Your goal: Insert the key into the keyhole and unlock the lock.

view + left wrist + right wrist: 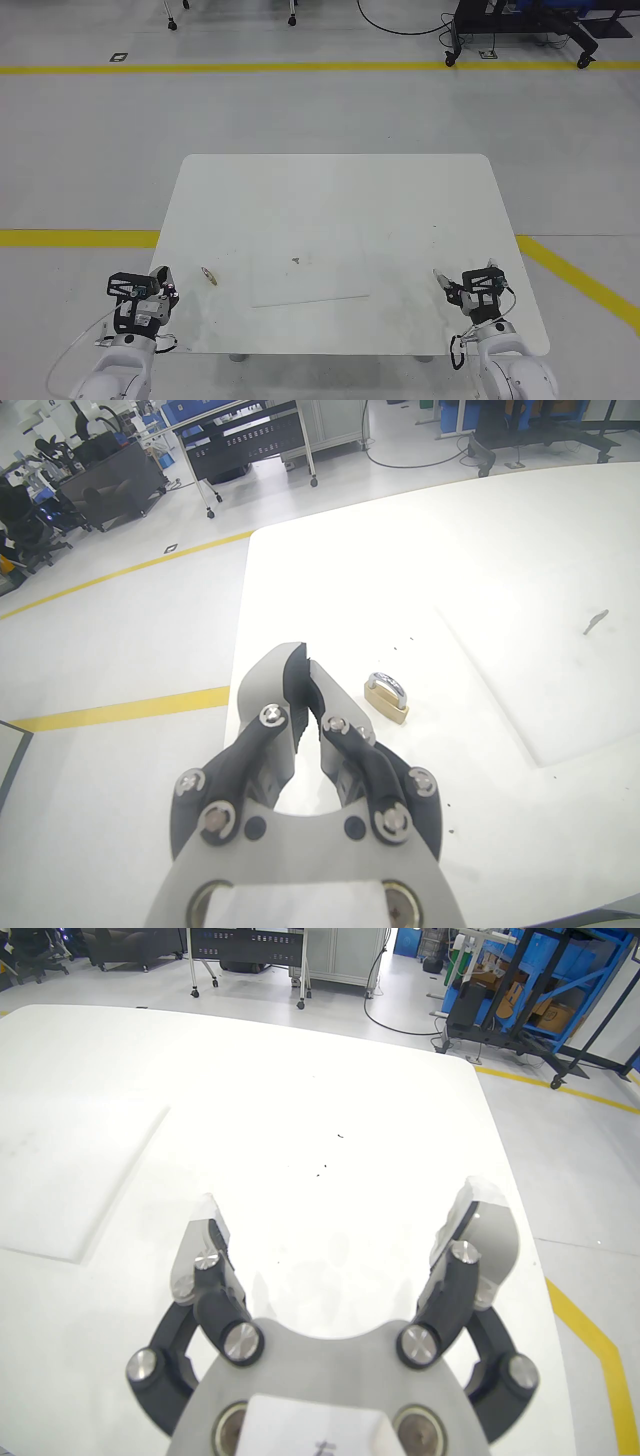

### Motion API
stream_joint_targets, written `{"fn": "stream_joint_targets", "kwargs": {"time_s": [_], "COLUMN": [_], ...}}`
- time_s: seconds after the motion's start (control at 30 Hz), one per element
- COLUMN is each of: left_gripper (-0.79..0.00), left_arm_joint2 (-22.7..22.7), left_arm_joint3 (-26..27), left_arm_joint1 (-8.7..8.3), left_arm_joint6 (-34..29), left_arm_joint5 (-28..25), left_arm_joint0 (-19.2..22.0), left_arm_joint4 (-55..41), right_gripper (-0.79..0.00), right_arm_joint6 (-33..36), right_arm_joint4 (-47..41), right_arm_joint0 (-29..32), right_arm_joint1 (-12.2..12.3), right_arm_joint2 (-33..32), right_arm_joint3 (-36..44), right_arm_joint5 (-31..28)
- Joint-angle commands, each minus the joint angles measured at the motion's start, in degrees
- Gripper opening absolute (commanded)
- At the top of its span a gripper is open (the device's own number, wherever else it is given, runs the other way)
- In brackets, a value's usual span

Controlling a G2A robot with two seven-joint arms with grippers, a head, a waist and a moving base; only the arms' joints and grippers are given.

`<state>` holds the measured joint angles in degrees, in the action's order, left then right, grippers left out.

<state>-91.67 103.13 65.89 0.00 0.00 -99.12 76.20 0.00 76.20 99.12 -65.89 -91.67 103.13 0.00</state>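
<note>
While the right jaws gape, the lock (386, 699) lies just beside the closed left jaws.

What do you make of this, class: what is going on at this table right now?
Nothing is held yet. The brass padlock lies on the white table just to the right of the left gripper, which is shut and empty. The key lies apart from the padlock, farther in, on a thin white sheet. The right gripper is open over the table's other near corner, away from both.
</note>
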Motion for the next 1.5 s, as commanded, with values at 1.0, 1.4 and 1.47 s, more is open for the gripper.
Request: {"fn": "stream_joint_targets", "kwargs": {"time_s": [1.0,1.4,1.47], "left_gripper": [0.000,0.000,0.000], "left_arm_joint2": [0.0,0.0,0.0], "left_arm_joint3": [0.0,0.0,0.0], "left_arm_joint1": [0.00,0.00,0.00], "left_arm_joint6": [0.0,0.0,0.0], "left_arm_joint5": [0.0,0.0,0.0], "left_arm_joint0": [0.0,0.0,0.0], "left_arm_joint4": [0.0,0.0,0.0], "right_gripper": [0.000,0.000,0.000], "right_arm_joint6": [9.7,3.1,1.6], "right_arm_joint4": [5.9,9.2,10.1], "right_arm_joint0": [-21.5,-26.7,-29.0], "right_arm_joint1": [-1.3,-1.0,-1.1], "right_arm_joint2": [14.7,20.0,22.1], "right_arm_joint3": [-10.0,-10.8,-12.5], "right_arm_joint5": [-10.4,-29.1,-34.7]}}
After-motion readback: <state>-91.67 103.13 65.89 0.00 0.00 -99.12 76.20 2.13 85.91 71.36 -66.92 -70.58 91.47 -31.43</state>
